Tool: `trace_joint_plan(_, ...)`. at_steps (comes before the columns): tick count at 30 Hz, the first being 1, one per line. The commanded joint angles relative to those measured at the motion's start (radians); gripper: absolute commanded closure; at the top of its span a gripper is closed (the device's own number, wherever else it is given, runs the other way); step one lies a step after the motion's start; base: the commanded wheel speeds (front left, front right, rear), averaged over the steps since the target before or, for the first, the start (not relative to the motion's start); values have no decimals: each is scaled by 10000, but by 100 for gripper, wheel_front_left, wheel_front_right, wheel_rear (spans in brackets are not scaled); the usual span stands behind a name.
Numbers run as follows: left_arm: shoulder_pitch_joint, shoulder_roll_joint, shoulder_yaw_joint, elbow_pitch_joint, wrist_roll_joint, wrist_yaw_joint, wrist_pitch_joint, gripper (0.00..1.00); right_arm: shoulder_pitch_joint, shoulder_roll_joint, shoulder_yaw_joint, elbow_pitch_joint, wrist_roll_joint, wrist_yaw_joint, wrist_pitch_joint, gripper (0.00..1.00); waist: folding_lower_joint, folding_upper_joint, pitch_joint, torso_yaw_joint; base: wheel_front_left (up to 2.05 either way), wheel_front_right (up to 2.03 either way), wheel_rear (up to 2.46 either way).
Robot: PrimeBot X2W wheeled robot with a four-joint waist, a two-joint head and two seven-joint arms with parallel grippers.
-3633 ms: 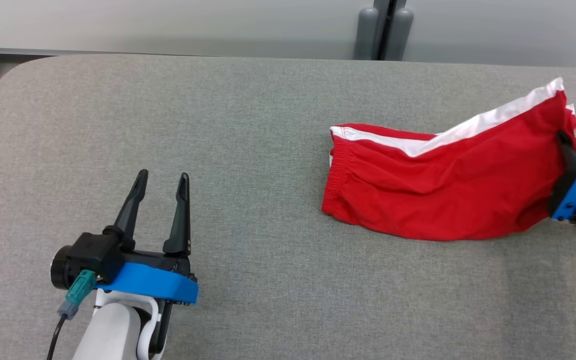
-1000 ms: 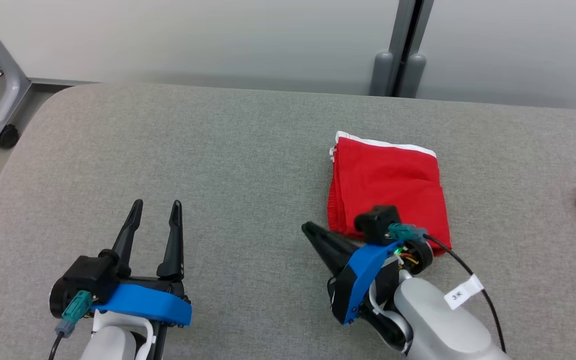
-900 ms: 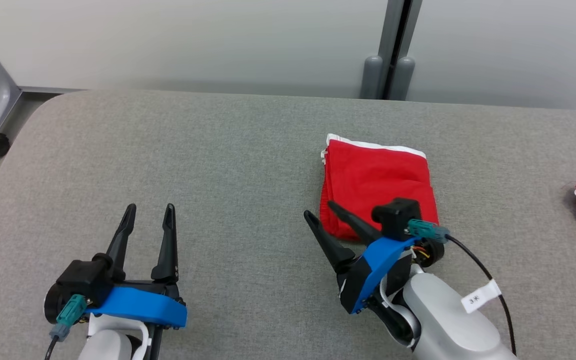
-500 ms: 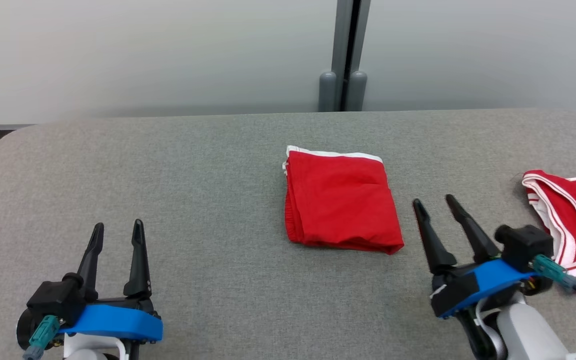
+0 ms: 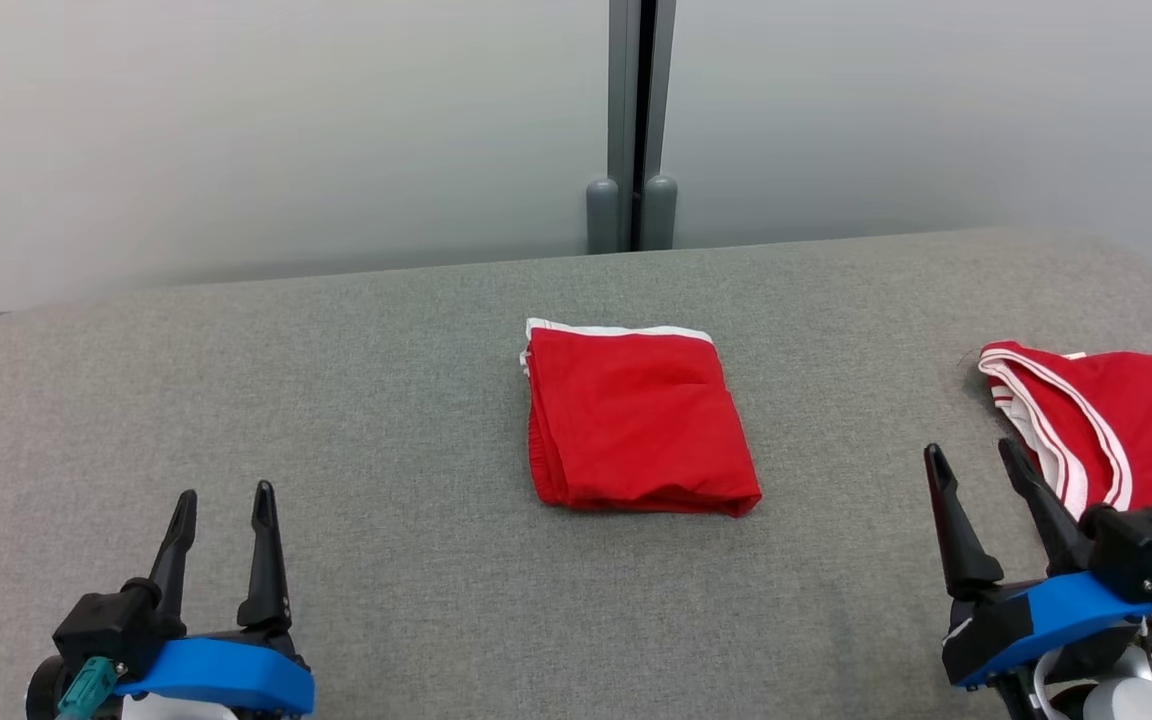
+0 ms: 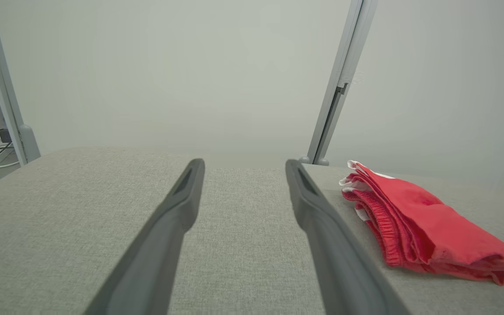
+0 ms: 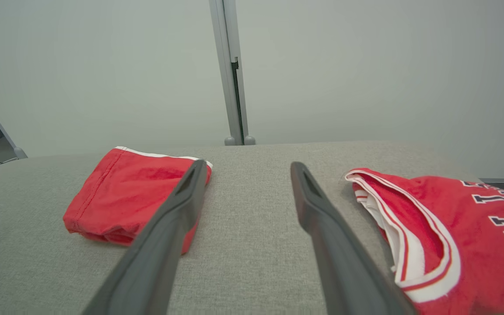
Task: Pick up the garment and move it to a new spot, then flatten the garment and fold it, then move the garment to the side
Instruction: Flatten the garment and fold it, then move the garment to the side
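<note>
Red shorts [image 5: 636,420], folded, frame centre; my left gripper [image 5: 224,491] and right gripper [image 5: 969,446] spread empty at lower corners; I'd pinch every layer and slide sideways low.

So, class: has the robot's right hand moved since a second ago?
Yes. The right hand withdrew from the folded red fabric shorts, rightward towards the red lettered jersey.

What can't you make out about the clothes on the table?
Jersey: head view and right wrist view, cut off by the right edge, so its lettering is incomplete.
Folded red shorts: inner layers hidden under the top fold; right wrist view, one finger of the right gripper covers a corner.
</note>
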Motion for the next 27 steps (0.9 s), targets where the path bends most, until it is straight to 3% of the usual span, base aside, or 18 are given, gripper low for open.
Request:
trace_joint_plan(1, 74, 52, 61, 128, 11, -6, -40, 0, 201, -11, 21, -89, -66, 3, 74, 0, 1, -1, -115, -65, 0, 0, 0)
trace_joint_plan(11, -19, 122, -18, 803, -5, -8, -40, 0, 296, -143, 30, 72, 41, 3, 166, 0, 1, -1, -393, -14, 0, 0, 0)
trace_joint_plan(27, -14, 101, -97, 777, -63, -10, -40, 0, 176, -118, 45, 352, 242, 5, 231, 0, 1, -1, -454, -22, 0, 0, 0)
